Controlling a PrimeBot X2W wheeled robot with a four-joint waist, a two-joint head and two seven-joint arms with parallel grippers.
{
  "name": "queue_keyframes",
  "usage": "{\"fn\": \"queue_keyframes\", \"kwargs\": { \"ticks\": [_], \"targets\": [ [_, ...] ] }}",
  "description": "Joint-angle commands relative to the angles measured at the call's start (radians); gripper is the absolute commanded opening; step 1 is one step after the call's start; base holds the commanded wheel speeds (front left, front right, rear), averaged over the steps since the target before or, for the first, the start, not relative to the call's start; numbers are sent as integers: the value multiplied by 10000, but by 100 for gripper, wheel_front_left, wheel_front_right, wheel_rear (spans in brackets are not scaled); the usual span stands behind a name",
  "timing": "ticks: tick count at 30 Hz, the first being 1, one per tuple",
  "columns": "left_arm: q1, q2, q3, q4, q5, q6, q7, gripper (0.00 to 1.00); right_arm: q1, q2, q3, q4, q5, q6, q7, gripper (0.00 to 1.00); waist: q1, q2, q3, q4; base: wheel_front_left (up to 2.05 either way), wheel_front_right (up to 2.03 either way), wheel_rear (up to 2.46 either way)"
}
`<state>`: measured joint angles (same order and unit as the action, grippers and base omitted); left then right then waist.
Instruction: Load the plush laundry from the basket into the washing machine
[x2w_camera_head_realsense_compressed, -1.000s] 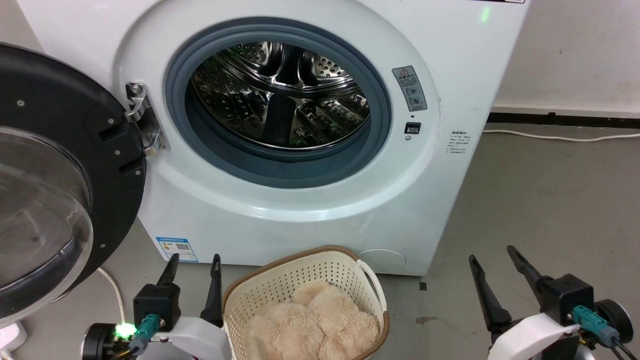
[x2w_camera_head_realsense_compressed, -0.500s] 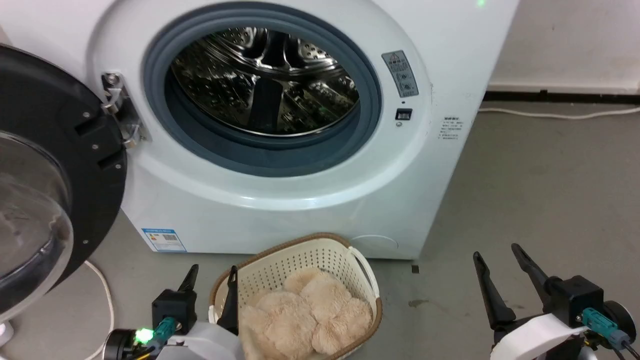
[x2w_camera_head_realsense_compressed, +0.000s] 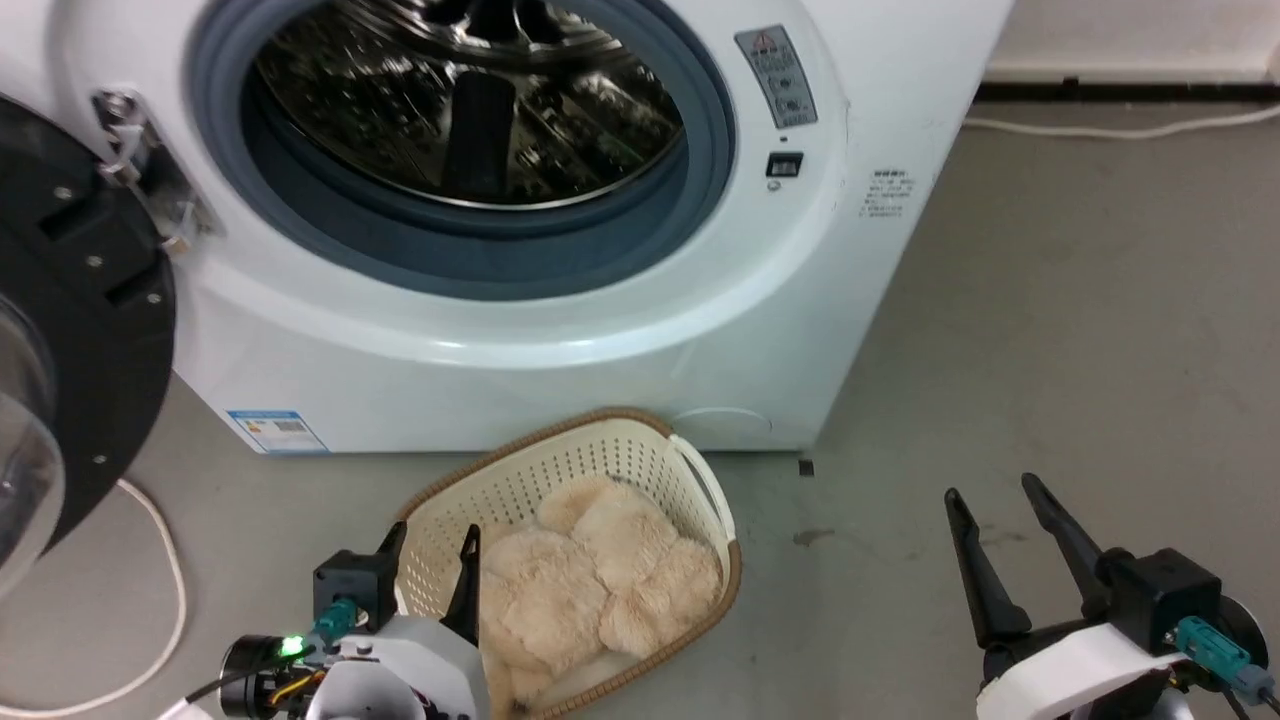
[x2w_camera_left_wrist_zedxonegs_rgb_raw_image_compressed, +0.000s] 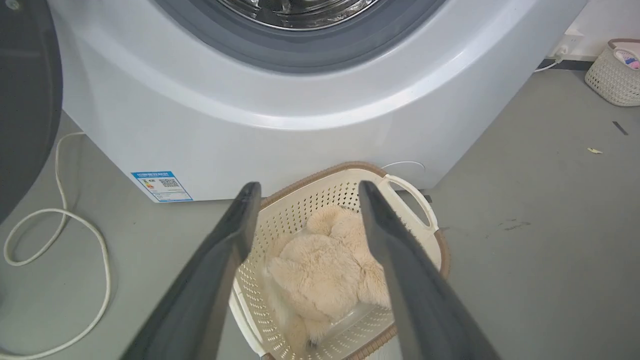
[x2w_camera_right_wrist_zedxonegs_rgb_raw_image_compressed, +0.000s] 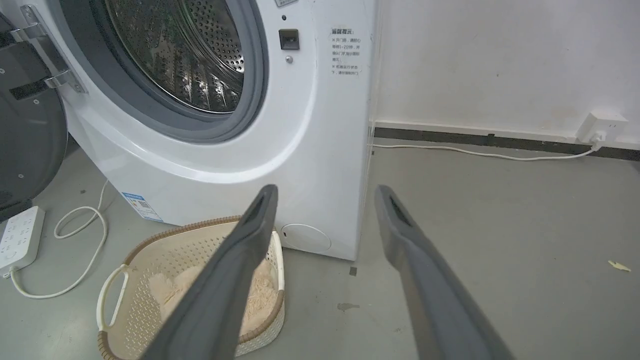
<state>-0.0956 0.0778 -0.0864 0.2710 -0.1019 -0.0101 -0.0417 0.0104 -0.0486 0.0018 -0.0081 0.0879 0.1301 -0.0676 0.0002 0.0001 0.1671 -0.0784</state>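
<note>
While L gripper (x2w_camera_head_realsense_compressed: 434, 535) hangs wide at basket (x2w_camera_head_realsense_compressed: 560, 430) rim, plush laundry (x2w_camera_head_realsense_compressed: 590, 570) just ahead of tips, beige puffy lobes, R gripper (x2w_camera_head_realsense_compressed: 990, 490) wide, well apart.

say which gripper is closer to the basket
The left gripper: it hangs at the rim of the basket, beside the plush laundry; the right gripper is well apart, over floor.

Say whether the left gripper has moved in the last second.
Yes: against the basket, the left gripper has shifted right, one finger now over its rim.

Both end effectors (x2w_camera_head_realsense_compressed: 436, 528) (x2w_camera_head_realsense_compressed: 989, 485) agape, empty.
</note>
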Motion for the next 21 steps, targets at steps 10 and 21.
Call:
{"fn": "queue_keyframes", "kwargs": {
  "ticks": [10, 21],
  "targets": [
    [-976, 303, -154, 1430, -603, -238, -62, 100, -410, -6, 158, -177, 443, 2, -298, 100, -2, -1, 925, -342, 0, 0, 0],
    [-2001, 700, -629, 3135, -949, -296, 280, 100, -719, -8, 274, -304, 844, 3, -568, 100, -2, -1, 1955, -766, 0, 0, 0]
  ]
}}
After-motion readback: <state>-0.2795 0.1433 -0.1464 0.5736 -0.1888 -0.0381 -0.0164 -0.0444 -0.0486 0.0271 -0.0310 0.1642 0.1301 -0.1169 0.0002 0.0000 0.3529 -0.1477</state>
